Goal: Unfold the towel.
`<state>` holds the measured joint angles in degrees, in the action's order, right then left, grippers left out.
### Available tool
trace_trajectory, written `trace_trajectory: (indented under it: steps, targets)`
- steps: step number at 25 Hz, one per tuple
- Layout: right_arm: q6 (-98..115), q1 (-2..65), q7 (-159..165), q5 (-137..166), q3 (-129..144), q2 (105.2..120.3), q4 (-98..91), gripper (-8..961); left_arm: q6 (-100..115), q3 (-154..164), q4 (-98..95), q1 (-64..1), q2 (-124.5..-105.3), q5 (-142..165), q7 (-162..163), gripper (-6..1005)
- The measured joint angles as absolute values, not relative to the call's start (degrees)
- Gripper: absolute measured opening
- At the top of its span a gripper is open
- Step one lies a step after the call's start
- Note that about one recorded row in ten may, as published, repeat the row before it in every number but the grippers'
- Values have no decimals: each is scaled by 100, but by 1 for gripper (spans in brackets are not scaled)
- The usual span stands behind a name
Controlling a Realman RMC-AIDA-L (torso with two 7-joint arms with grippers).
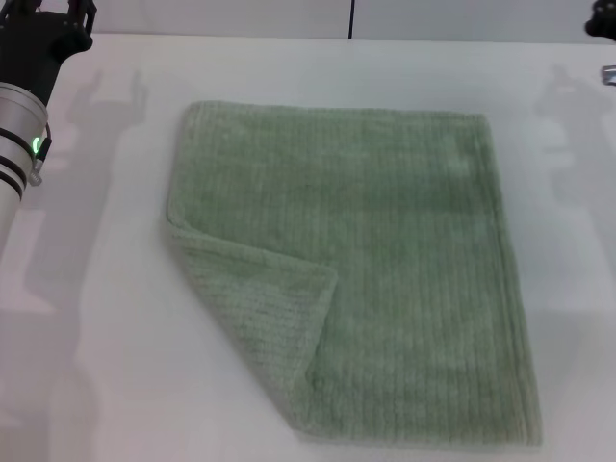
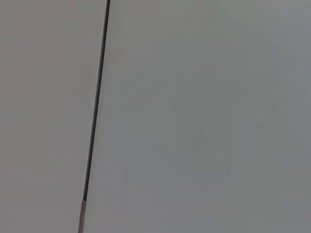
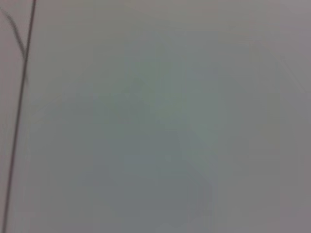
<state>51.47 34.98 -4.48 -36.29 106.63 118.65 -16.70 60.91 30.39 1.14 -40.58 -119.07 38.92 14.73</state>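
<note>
Left gripper: raised at the 10 o'clock corner of the head view, clear of the cloth; fingers part open. Right gripper: barely visible at 2 o'clock, state cannot be determined. Both wrist views show only blank wall.

The towel lies flat at the centre of the white table. One corner, at 7 o'clock, remains folded diagonally inward onto the cloth. Judged status: mostly spread; that flap remains. Long axis runs roughly 12 to 6 o'clock.

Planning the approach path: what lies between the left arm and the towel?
Only bare white table, crossed by shadows, separates left arm from towel, per head view.
</note>
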Motion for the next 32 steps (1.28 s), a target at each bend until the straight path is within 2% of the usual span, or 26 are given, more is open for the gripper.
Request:
trace_trajectory:
  steps: [1,6,11,19,28,32]
  targets:
    - [5002,3467,-448,-3598,10656,11865,-1801,127,6091,3038,112,-4056,-11906,3893,1470,533]
    - [3709,3390,-448,-3567,10642,11796,-2603,-5,6090,3041,99,-4064,-11897,3894,1447,532]
    - [1980,3322,-559,-3515,10293,11684,-3589,-2,6090,3041,87,-4063,-11886,3894,1439,531]
    - [-862,3116,-996,-2848,9105,11814,-5404,-1,6068,3041,-9,-4072,-11873,3893,1433,530]
    - [-3140,3217,-995,-2545,8930,11822,-6653,-1,6063,3041,-69,-4098,-11873,3894,1432,528]
    - [-4218,3458,-997,-2319,8864,11818,-6927,-1,6078,3046,-70,-4108,-11873,3893,1432,527]
